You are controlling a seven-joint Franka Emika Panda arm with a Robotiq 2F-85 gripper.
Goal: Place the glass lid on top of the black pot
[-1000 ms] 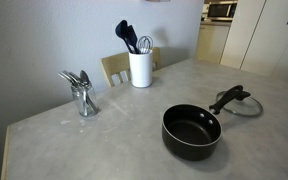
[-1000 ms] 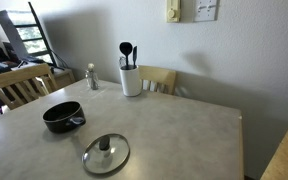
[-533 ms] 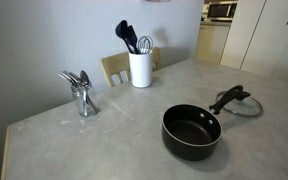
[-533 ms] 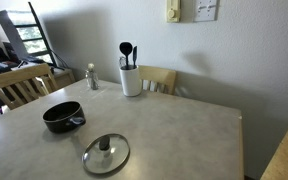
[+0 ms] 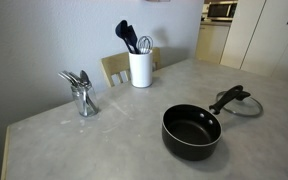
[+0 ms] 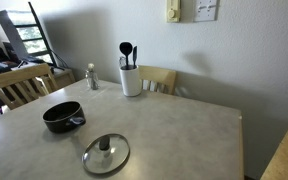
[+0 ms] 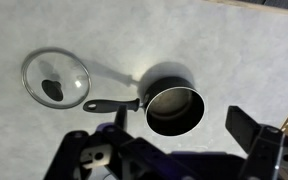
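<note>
The black pot point(image 5: 191, 131) stands empty on the grey table point(image 5: 104, 140), its long handle pointing toward the glass lid point(image 5: 239, 102), which lies flat beside it. Both also show in an exterior view, the pot point(image 6: 62, 117) and the lid point(image 6: 106, 153). In the wrist view the pot point(image 7: 174, 108) sits centre with its handle reaching left toward the lid point(image 7: 56, 78). My gripper point(image 7: 181, 121) hangs high above the pot, open and empty, with one dark finger on each side of it. The arm does not show in either exterior view.
A white crock point(image 5: 140, 68) with dark utensils stands at the table's back edge, also in an exterior view point(image 6: 131, 80). A glass of metal cutlery point(image 5: 82, 95) stands near it. Wooden chairs point(image 6: 24, 85) point(image 6: 159, 78) stand against the table edges.
</note>
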